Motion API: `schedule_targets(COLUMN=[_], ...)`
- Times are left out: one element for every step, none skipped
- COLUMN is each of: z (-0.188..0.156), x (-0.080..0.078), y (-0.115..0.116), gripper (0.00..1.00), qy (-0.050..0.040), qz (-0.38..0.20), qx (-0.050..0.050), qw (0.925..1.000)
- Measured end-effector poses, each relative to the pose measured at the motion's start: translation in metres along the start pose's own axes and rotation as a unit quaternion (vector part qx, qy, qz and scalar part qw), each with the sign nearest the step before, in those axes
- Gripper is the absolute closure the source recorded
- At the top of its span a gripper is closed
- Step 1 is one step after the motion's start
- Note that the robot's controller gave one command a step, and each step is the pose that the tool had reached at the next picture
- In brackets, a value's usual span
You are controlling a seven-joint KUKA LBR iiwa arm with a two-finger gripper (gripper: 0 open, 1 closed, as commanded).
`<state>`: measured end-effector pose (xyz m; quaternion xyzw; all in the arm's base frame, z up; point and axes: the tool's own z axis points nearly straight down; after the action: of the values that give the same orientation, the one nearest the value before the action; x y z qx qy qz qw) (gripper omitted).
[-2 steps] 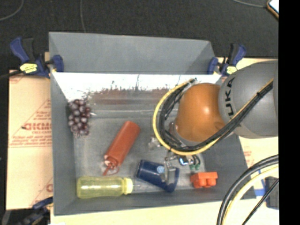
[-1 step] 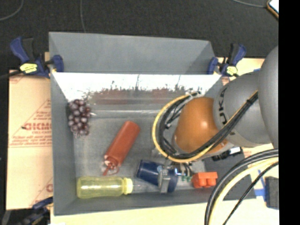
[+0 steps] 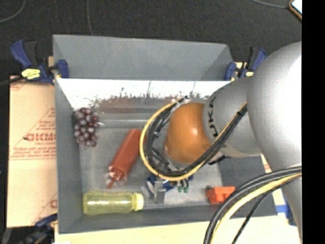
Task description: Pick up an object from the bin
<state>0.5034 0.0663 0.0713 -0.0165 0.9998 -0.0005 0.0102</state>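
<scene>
A yellow bottle (image 3: 112, 203) lies at the front of the bin (image 3: 68, 151). Just right of its cap hangs the claw (image 3: 158, 188), low by a small blue-green thing (image 3: 180, 185). I cannot tell if the claw is open or closed. Behind the bottle lies a red tube (image 3: 125, 155).

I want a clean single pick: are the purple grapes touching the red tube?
Apart. The camera view shows bare bin floor between the grapes by the left wall and the red tube lying aslant nearer the middle.

Bin (image 3: 68, 151) matt grey metal w/ scuffed floor; yellow bottle (image 3: 111, 203) translucent plastic; arm's orange cover (image 3: 185, 133) glossy, smooth.
</scene>
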Motion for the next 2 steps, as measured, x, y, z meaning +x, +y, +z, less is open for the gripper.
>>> schedule_targets(z=[0.001,-0.068], x=[-0.003,0.006], y=[0.002,-0.031], gripper=[0.0,0.0], qy=[-0.0027,-0.0036], qz=[0.06,0.005], qx=[0.001,0.001], qw=[0.9982,1.0])
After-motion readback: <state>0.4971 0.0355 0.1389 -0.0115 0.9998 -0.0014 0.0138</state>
